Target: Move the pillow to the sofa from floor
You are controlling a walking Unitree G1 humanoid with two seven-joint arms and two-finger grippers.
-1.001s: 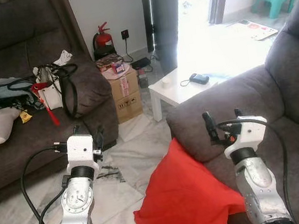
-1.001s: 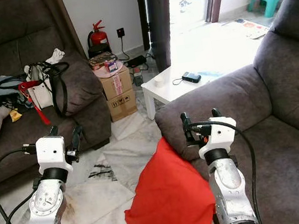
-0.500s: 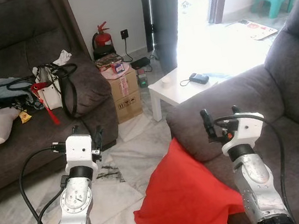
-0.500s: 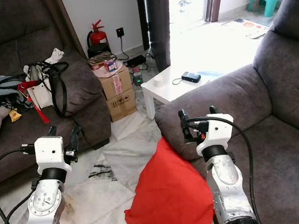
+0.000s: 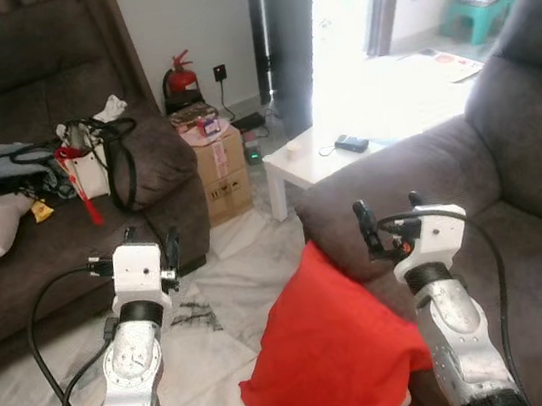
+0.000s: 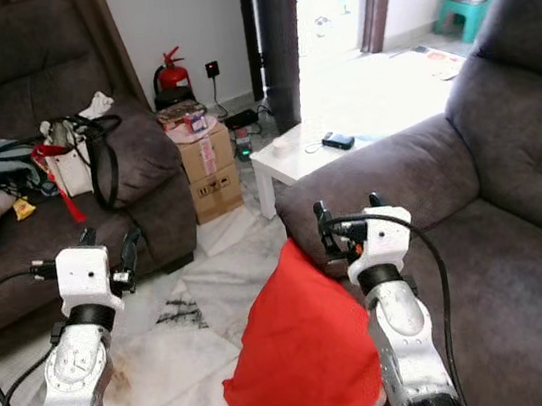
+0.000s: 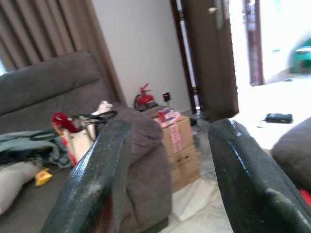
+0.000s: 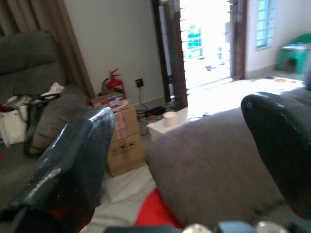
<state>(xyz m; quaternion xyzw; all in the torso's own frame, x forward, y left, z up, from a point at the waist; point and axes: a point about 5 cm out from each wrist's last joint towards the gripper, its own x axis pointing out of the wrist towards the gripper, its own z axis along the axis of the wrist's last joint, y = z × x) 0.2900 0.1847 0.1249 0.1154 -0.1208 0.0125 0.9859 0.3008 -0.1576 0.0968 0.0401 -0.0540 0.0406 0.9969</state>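
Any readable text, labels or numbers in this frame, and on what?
None can be read.
Cardboard box: red and white label and dark printed marks, too small to read.
Small items on the box: printing blurred.
Fire extinguisher: label too small.
Mat by the doorway: print washed out.

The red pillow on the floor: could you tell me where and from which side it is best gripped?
Probably the red pillow is best gripped at its upper corner, which points up beside the sofa arm. That peak stands free, so the right hand, open just above it, could come down over it from above.
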